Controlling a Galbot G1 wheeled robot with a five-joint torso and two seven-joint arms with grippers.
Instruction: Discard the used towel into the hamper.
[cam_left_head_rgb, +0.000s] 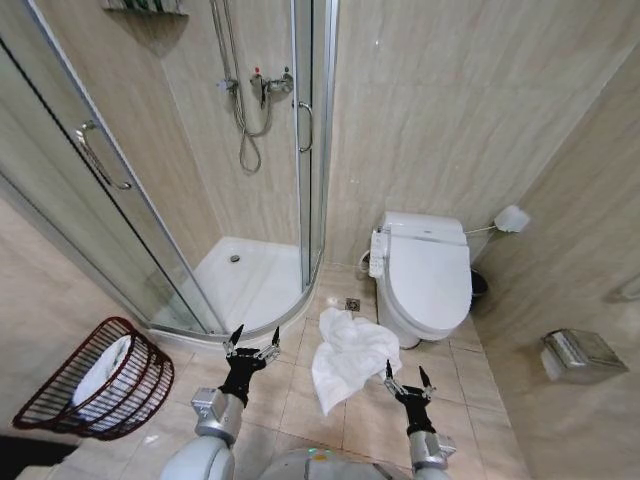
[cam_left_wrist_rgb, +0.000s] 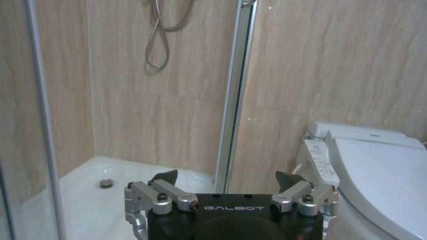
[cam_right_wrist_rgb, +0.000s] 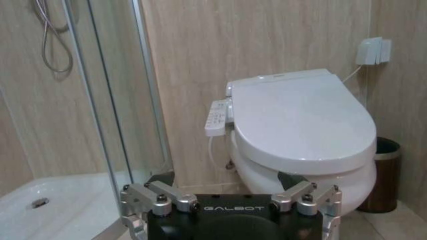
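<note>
Beige floor tiles (cam_left_head_rgb: 300, 400) carry a crumpled white towel (cam_left_head_rgb: 350, 360), lying between both released claws with open tile around it. Left claw (cam_left_head_rgb: 252, 342) and right claw (cam_left_head_rgb: 411, 380) hover apart. Well left of the left claw, the ribbed dark-red wire hamper (cam_left_head_rgb: 95, 380) stands upright.

One white towel (cam_left_head_rgb: 350, 358) lies crumpled on the floor tiles. One dark-red wire hamper (cam_left_head_rgb: 62, 392) stands upright with one white cloth (cam_left_head_rgb: 103, 371) inside. There is one toilet (cam_left_head_rgb: 428, 277), one small bin (cam_right_wrist_rgb: 381, 175), and two tools, left tool (cam_left_head_rgb: 252, 345) and right tool (cam_left_head_rgb: 409, 383).
</note>
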